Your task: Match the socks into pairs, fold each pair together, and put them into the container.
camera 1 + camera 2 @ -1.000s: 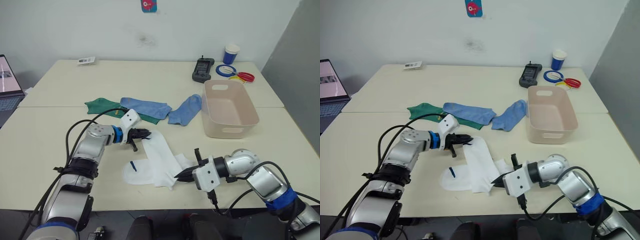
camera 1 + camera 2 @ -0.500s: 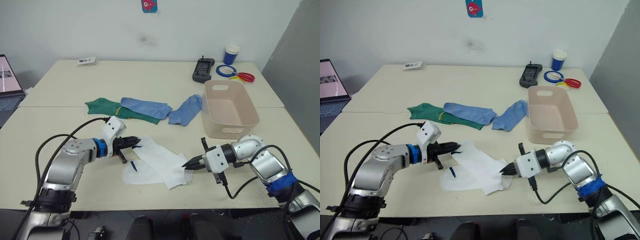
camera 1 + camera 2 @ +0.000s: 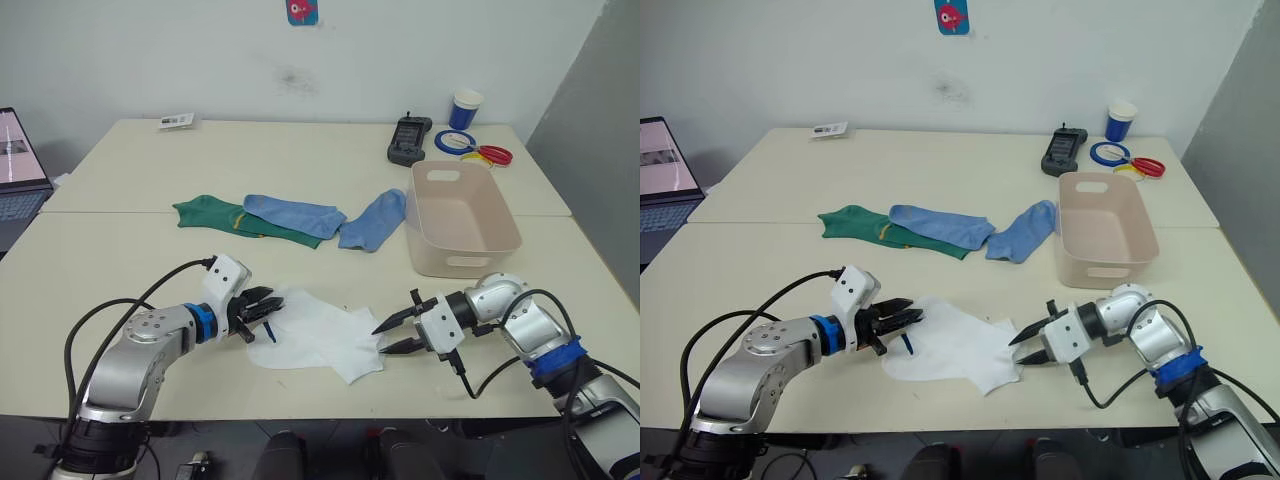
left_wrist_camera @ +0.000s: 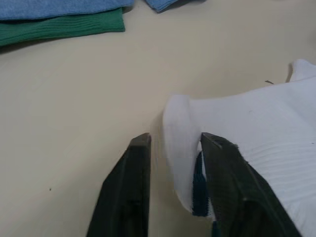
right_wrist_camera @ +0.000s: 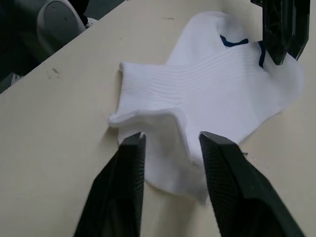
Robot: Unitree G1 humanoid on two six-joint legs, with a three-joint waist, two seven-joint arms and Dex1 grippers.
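Note:
Two white socks (image 3: 322, 335) lie stacked flat on the table (image 3: 120, 260) near its front edge. My left gripper (image 3: 262, 305) is open at their left end, and in the left wrist view a raised fold of white sock (image 4: 180, 143) stands between its fingers (image 4: 129, 192). My right gripper (image 3: 392, 335) is open at their right end, its fingers (image 5: 129, 170) either side of the sock's cuff (image 5: 148, 116). Two light blue socks (image 3: 293, 213) (image 3: 372, 220) and a dark green sock (image 3: 207, 213) lie further back. The pale pink container (image 3: 462, 218) stands at the right.
Behind the container sit a black handset (image 3: 405, 140), a blue cup (image 3: 463, 105), a blue ring (image 3: 455, 142) and a pair of red-handled scissors (image 3: 493, 155). A laptop (image 3: 18, 165) is at the far left, and a small card (image 3: 175, 121) lies at the back.
Both grippers held a white sock stretched between them; it now lies flat over the other white sock. Both grippers have opened, and the left arm has drawn back to the left.

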